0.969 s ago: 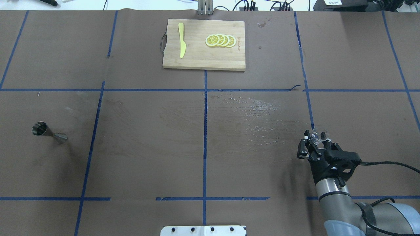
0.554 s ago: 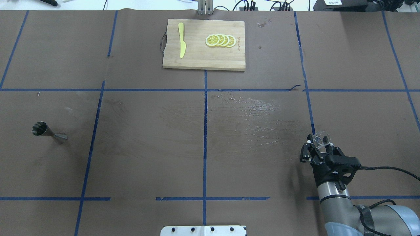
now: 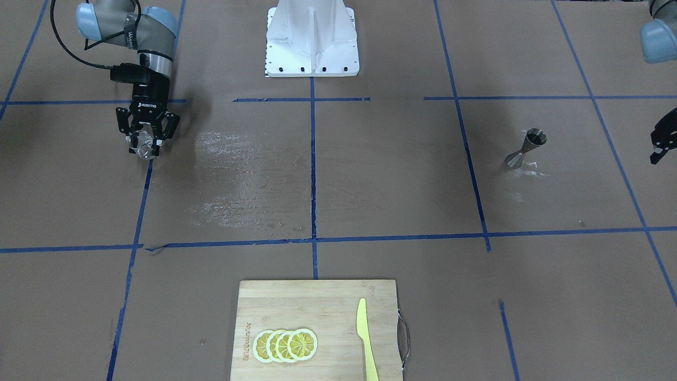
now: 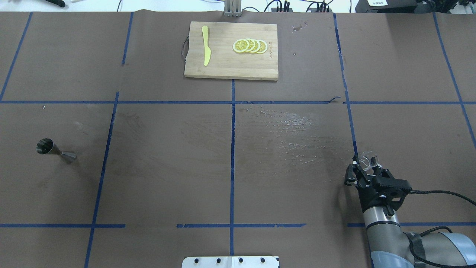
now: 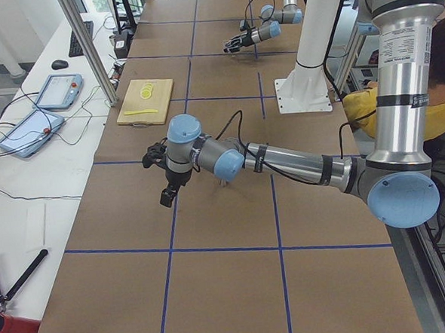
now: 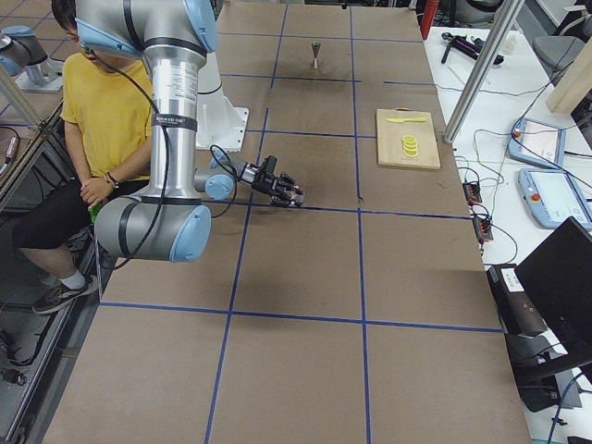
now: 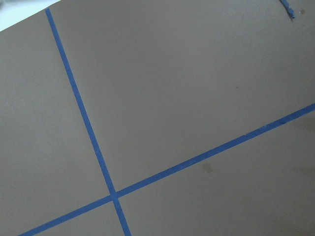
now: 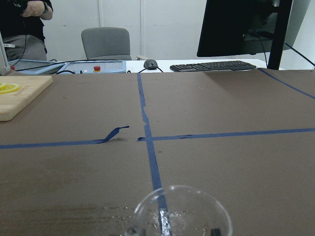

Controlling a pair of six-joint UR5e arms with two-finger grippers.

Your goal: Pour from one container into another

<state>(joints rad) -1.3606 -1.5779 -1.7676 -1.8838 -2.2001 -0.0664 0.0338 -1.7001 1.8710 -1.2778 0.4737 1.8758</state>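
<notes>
The glass cup [image 4: 368, 160] is pinched in the right gripper [image 4: 365, 166]; the left gripper [image 3: 662, 142], missed overhead, is glimpsed from the front, its state untellable

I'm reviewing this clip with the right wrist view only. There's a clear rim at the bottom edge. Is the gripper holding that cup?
Observer: Yes. In the overhead view the right gripper is closed on the glass cup, with a finger on either side.
Operator: Where is the jigger? I can't see it.
Observer: The metal jigger stands far across the table, on the robot's left side.
Operator: Is the left gripper at it?
Observer: No. In the front-facing view the left gripper is apart from the jigger, further out towards the table's end.
</notes>
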